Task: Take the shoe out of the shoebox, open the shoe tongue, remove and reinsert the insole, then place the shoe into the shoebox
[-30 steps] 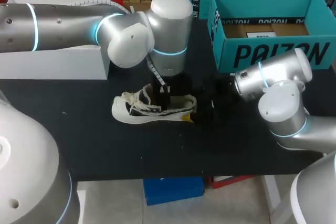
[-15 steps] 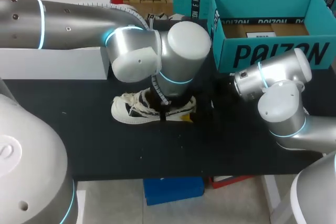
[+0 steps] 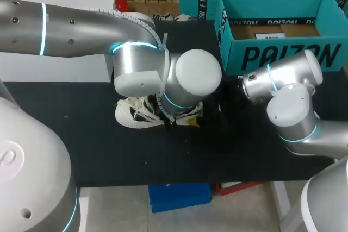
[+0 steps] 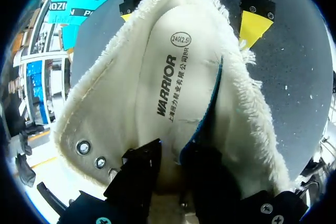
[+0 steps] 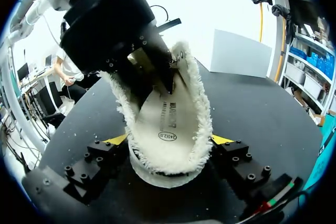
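A cream canvas shoe [image 3: 133,113] with frayed edges lies on its sole on the black table, toe to the left. My left arm's wrist covers its middle. In the left wrist view my left gripper [image 4: 176,169] reaches into the shoe's [image 4: 105,124] mouth, its black fingers part open at the raised edge of the printed insole [image 4: 173,77]. My right gripper [image 5: 168,142] straddles the heel of the shoe [image 5: 168,129], a yellow tip [image 5: 220,140] pressed against each side. The teal shoebox [image 3: 283,52] stands open at the back right.
A white box [image 3: 54,66] stands at the back left of the table. My right arm's elbow [image 3: 291,110] sits in front of the shoebox. Bare black tabletop [image 3: 163,156] runs along the front edge.
My left arm has turned its gripper in the shoe, so its wrist now hides the shoe's middle and heel. The right arm and the shoe have stayed put.
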Robot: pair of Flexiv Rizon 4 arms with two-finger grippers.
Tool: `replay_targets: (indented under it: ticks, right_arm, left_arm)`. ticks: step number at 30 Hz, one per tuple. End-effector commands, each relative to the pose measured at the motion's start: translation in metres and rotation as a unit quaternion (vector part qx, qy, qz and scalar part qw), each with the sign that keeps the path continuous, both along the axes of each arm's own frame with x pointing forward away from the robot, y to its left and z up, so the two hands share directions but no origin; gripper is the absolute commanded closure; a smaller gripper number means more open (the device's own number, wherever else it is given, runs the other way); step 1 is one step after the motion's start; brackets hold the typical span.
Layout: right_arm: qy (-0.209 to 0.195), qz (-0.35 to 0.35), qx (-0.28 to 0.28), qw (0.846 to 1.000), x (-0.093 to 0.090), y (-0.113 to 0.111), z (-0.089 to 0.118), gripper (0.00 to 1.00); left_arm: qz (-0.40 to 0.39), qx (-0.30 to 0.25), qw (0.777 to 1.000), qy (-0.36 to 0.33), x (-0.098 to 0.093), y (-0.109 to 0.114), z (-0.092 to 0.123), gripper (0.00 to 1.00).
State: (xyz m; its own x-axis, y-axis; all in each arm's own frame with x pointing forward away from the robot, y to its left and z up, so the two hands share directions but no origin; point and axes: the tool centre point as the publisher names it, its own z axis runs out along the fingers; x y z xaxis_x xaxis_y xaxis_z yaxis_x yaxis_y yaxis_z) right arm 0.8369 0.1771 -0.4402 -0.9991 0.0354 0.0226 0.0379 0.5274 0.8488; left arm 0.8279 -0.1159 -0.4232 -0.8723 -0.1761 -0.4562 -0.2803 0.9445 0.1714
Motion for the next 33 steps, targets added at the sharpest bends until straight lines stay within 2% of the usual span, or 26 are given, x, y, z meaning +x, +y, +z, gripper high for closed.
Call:
replay_targets:
  ticks: [1, 5, 10, 16, 17, 18, 23, 29, 33]
  right_arm:
    - [0.001, 0.000, -0.001, 1.000, 0.001, -0.002, -0.003, 1.00]
    - [0.001, 0.000, -0.001, 1.000, 0.001, -0.002, -0.003, 1.00]
    - [0.001, 0.000, -0.001, 1.000, 0.001, -0.002, -0.003, 1.00]
    - [0.001, 0.000, -0.001, 1.000, 0.001, -0.002, -0.003, 1.00]
    - [0.001, 0.000, -0.001, 1.000, 0.001, -0.002, -0.003, 1.00]
    - [0.001, 0.000, -0.001, 1.000, 0.001, -0.002, -0.003, 1.00]
    - [0.001, 0.000, -0.001, 1.000, 0.001, -0.002, -0.003, 1.00]
    - [0.001, 0.000, -0.001, 1.000, 0.001, -0.002, -0.003, 1.00]
    - [0.001, 0.000, -0.001, 1.000, 0.001, -0.002, -0.003, 1.00]
  left_arm:
    - [-0.010, -0.005, 0.999, -0.049, 0.030, 0.035, -0.073, 0.76]
    - [-0.008, -0.015, 0.997, -0.077, 0.036, 0.033, -0.072, 0.81]
    - [-0.002, -0.025, 0.996, -0.089, 0.042, 0.032, -0.071, 0.80]
    - [-0.015, -0.029, 0.997, -0.072, 0.043, 0.028, -0.076, 0.83]
    - [-0.019, -0.027, 0.997, -0.065, 0.043, 0.027, -0.077, 0.86]
    - [-0.022, -0.028, 0.997, -0.062, 0.042, 0.026, -0.078, 1.00]
    - [-0.032, -0.031, 0.998, -0.051, 0.038, 0.022, -0.079, 1.00]
    - [-0.055, -0.049, 0.997, -0.029, 0.033, 0.015, -0.068, 1.00]
    - [-0.089, -0.068, 0.994, 0.008, 0.029, 0.008, -0.059, 1.00]
